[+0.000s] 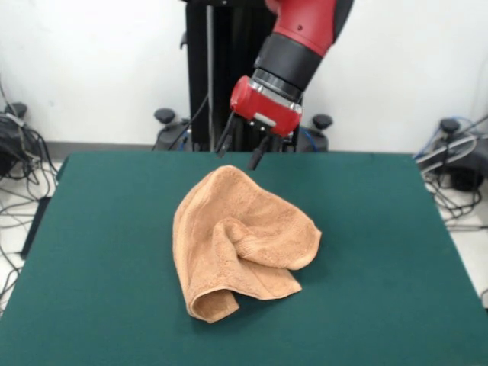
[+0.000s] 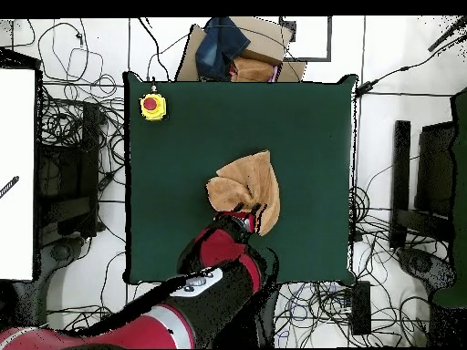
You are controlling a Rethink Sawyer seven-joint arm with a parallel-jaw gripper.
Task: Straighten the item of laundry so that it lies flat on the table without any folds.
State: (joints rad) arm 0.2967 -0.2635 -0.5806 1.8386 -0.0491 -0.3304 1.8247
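Orange-tan terry-cloth towel [image 1: 242, 242] lies crumpled with folds near the middle of the dark green felt desk [image 1: 381, 252], and above its far edge we see the red-black pincer [image 1: 241, 152] open, holding nothing.

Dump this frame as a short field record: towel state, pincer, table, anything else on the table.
towel: crumpled, folded over itself, near table centre, not flat
pincer: open, empty, above the towel's far edge, not touching it in the front view
arm: reaches over the table from the robot's side
table: green top, towel covers only a small part
other: yellow box with red button at a table corner in the overhead view
task status: not done
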